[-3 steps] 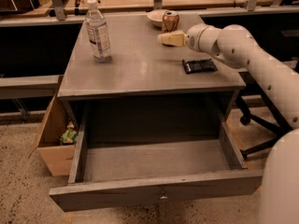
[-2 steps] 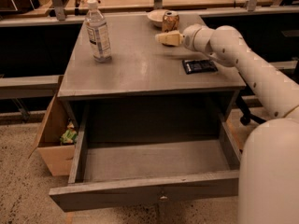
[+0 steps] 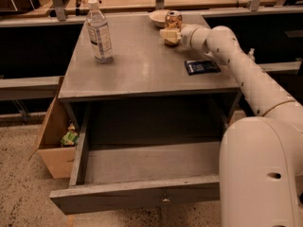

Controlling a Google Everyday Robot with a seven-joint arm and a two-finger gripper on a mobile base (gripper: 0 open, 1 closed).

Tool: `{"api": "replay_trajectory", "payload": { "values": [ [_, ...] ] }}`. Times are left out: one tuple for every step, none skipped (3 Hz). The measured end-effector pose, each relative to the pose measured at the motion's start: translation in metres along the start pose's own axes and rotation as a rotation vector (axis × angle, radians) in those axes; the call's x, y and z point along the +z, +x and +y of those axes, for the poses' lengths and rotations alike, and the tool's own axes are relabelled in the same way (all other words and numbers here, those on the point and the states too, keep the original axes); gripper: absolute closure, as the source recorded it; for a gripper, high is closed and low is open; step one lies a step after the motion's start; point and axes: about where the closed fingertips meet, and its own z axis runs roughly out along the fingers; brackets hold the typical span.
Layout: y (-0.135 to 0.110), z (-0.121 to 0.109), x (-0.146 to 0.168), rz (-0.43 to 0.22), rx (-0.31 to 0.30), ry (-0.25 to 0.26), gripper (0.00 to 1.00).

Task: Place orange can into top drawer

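The gripper [image 3: 169, 34] sits at the far end of the table [image 3: 137, 67], right against the near side of the orange can [image 3: 173, 19]. A second ago it was a little nearer the camera and further right; it has crept in towards the can since then. From this angle its pale tip overlaps the lower part of the can, and I cannot tell how wide it is set or whether it has hold of the can.

The can has not moved. It stands upright on the tabletop, just beside a shallow white bowl [image 3: 156, 17] at the back edge, well apart from the drawer. The top drawer [image 3: 118, 196] is pulled fully out below the tabletop, as before, with nothing to be seen inside it.

The water bottle [image 3: 98, 31] stands upright at the back left of the table and the dark flat packet [image 3: 202, 66] lies near the right edge under the arm, both where they were. A cardboard box [image 3: 51, 141] stands on the floor to the left of the drawer with something green [image 3: 70, 137] in it.

The robot's white body [image 3: 262, 174] now fills much more of the lower right corner than it did a second ago.
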Motion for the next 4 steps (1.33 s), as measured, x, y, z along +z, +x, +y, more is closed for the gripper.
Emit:
{"api": "replay_trajectory", "payload": {
  "values": [
    [-0.011,0.002,-0.001,-0.003,0.005,-0.050,0.65],
    [-0.033,0.021,-0.029,0.018,0.018,-0.151,0.88],
    [-0.050,0.051,-0.070,0.026,0.068,-0.268,1.00],
    [-0.063,0.077,-0.114,0.037,0.123,-0.316,1.00]
  ]
}}
